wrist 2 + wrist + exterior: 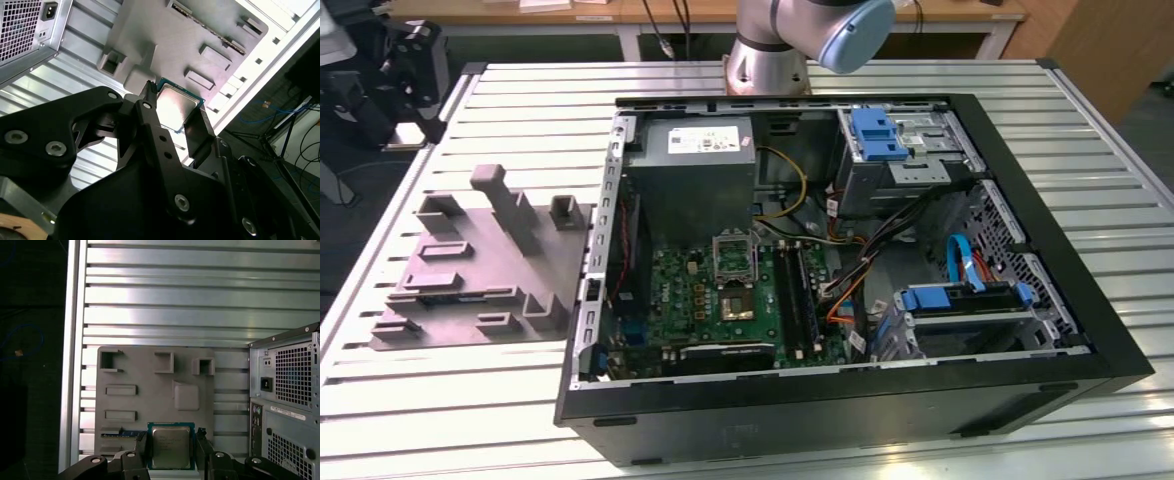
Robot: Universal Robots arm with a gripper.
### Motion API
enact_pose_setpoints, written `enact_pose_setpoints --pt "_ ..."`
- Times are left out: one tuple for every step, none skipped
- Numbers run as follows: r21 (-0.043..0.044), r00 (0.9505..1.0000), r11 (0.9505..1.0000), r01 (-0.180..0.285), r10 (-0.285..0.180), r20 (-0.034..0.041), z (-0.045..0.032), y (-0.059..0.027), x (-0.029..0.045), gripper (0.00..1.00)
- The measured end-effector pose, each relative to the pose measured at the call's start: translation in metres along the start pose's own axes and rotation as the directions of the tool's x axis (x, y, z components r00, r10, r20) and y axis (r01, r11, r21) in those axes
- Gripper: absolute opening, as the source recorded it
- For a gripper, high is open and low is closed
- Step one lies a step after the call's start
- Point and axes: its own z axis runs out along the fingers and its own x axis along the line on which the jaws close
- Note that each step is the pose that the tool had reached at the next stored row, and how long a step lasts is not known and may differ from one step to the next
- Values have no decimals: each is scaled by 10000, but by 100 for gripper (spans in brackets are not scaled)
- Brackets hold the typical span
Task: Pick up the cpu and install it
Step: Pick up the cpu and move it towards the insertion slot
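The end effector (171, 439) is closed on the cpu (171, 447). In both wrist views its two black fingers (141, 445) press against opposite edges of the chip, whose silvery top faces the cameras. In the second wrist view the cpu (176, 106) hangs between the fingers (150, 117) of the end effector (176, 114), lifted clear of the grey moulded tray (165, 40).

That tray (150, 385) lies flat on the slatted metal counter (165, 305), with raised blocks and open pockets across its surface. Just beside it stands the rear of the computer case (285, 390), with its vent grilles and power inlet.

In the exterior view the tray (474, 265) sits at the exterior view's left of the black computer case (827, 410), which lies on the counter (480, 400) with its side open. Inside, the green circuit board (707, 300) carries the metal-framed socket (734, 250), in plain sight. The grey power supply (700, 160) crowds one side of the socket. Black, yellow and orange cables (854, 265) run close on the exterior view's right. Drive cages with blue tabs (881, 135) stand farther off. The arm (787, 40) rises behind the case.
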Motion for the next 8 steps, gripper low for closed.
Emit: enact_pose_setpoints --pt "0 10000 10000 -1 1 0 0 0 -2 47" --pt "0 10000 10000 0 0 0 0 0 -4 47" --pt "0 10000 10000 0 0 0 0 0 -9 47" --pt "1 10000 10000 0 0 -1 0 0 -13 47" --pt "0 10000 10000 0 0 -1 0 0 -16 47" --pt "0 10000 10000 0 0 -1 0 0 -20 47" --pt "1 10000 10000 0 0 0 1 0 -25 47" --pt "0 10000 10000 0 0 -1 1 0 -29 47"
